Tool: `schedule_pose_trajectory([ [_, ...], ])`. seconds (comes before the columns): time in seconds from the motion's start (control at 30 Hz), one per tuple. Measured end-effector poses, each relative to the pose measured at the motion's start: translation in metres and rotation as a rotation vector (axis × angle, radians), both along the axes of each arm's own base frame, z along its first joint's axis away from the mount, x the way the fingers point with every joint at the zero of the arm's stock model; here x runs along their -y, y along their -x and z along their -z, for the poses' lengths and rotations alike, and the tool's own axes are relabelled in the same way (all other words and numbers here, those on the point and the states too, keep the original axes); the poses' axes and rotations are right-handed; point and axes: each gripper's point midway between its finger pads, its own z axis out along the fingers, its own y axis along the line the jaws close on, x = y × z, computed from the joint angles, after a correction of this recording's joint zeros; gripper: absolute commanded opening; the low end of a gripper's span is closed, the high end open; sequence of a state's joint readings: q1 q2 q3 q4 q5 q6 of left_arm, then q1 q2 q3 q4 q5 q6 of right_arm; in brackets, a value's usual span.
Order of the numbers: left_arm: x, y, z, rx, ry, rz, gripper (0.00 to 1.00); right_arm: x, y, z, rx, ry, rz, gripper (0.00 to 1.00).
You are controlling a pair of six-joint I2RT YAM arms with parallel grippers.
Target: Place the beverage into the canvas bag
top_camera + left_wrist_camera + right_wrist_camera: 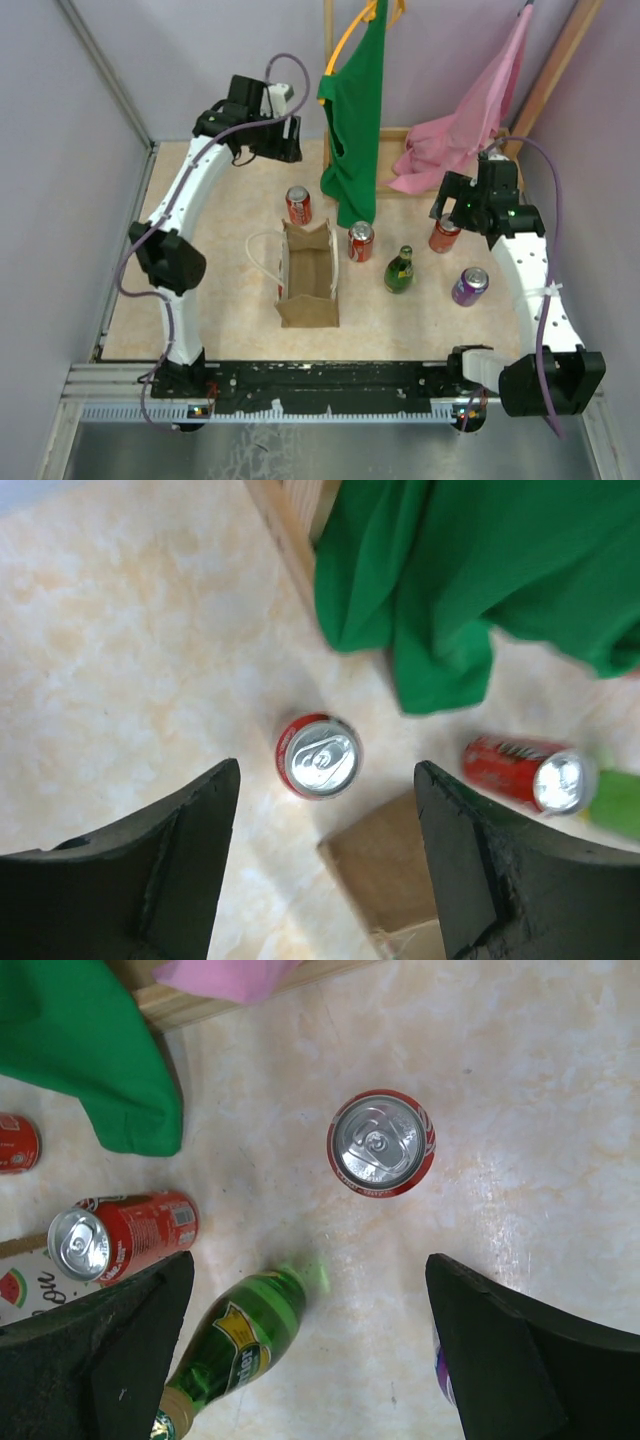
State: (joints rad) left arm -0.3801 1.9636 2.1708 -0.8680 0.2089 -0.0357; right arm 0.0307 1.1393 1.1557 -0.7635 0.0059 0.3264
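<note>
The tan canvas bag stands open in the middle of the table, white loop handle to its left. Three red cans stand around it: behind it, to its right, and further right. A green bottle and a purple can stand to the right. My left gripper is open and empty, high above the rear red can and the bag's corner. My right gripper is open and empty above the right red can, with the bottle to its left.
A green cloth and a pink cloth hang over a wooden frame at the back. Walls close in both sides. The purple can's edge peeks from behind my right finger.
</note>
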Motion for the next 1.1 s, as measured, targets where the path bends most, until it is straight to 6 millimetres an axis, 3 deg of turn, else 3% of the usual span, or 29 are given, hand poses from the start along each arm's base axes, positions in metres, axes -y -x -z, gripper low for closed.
schedule_pose_trajectory([
  [0.13,0.004,-0.008,0.062,-0.126,-0.146,0.062,0.80,0.001,-0.004,0.002,-0.040,0.008,0.005,0.99],
  [0.27,-0.002,0.006,0.101,-0.232,-0.240,0.102,0.82,0.001,0.000,0.008,-0.078,0.009,0.004,0.99],
  [0.63,0.003,0.014,0.111,-0.242,-0.293,0.155,0.88,-0.002,0.004,0.012,-0.101,-0.004,-0.009,0.99],
  [0.9,0.016,0.006,0.143,-0.271,-0.313,0.173,0.89,-0.004,0.007,0.015,-0.117,-0.012,-0.020,0.99],
  [1.1,0.019,0.007,0.156,-0.289,-0.334,0.178,0.88,-0.004,0.011,0.021,-0.138,-0.013,-0.022,0.99],
])
